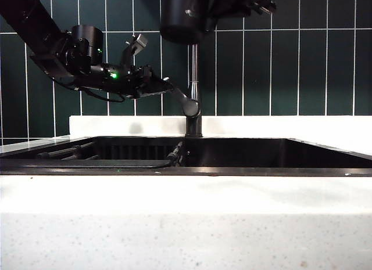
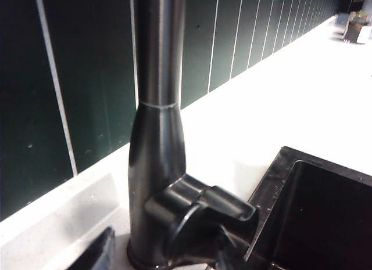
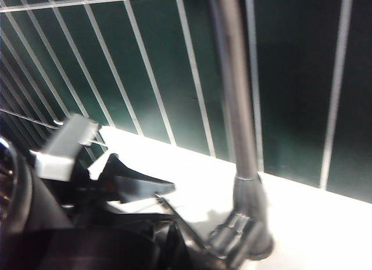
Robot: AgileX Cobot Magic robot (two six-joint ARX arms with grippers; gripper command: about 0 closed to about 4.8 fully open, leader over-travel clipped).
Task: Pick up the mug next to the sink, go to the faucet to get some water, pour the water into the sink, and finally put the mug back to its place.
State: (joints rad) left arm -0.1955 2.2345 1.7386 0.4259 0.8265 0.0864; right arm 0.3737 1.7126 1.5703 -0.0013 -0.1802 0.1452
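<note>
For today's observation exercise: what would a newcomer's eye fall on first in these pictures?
First, the black mug held high at the top, over the sink, beside the faucet; the right claw holding it is not clearly seen. Next, the left claw, reaching in from the left with jaws apart at the faucet's lever.

Dark green tiles (image 1: 273, 61), tall and narrow with pale grout lines between them, cover the back wall from edge to edge in the exterior view. Below them runs a white speckled countertop (image 1: 186, 223), with a raised white ledge (image 1: 290, 126) along the foot of the wall. In the left wrist view the same tiles (image 2: 87, 96) meet the white counter (image 2: 302, 96), which stretches away to a far corner where a small, blurred object (image 2: 354, 27) stands; what it is cannot be told.
</note>
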